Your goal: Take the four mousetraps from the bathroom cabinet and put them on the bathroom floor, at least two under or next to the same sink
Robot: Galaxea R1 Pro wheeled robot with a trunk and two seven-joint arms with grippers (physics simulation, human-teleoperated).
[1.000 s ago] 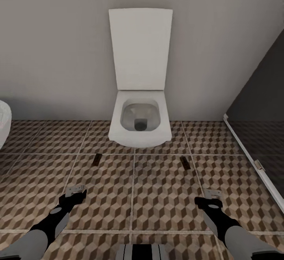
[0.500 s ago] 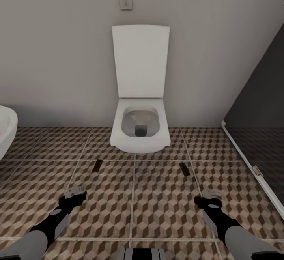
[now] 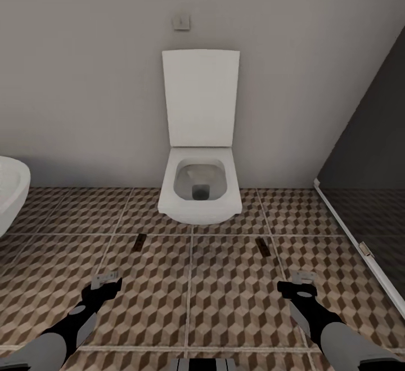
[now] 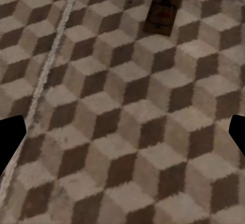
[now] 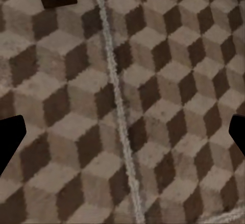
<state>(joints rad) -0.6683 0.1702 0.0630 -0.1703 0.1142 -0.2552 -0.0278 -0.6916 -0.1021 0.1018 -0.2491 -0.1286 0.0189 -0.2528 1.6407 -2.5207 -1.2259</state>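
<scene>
Tiled bathroom floor (image 3: pixel 225 298), two mousetraps (image 3: pixel 140 241) (image 3: pixel 262 245); wire detail at left wrist.

**Grey-and-black arms with pale metal grippers**

2 arms show light grey rounded forearm shells that narrow into black wrist sections. The left gripper (image 3: pixel 106 279) and right gripper (image 3: pixel 304 277) are pale grey metal plates. In both wrist views, the fingertips (image 4: pixel 10 137) are plain black.

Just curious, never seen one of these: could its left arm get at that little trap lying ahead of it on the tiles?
Probably yes: the mousetrap lies on bare floor just ahead of the left gripper, jaws open, nothing between.
</scene>
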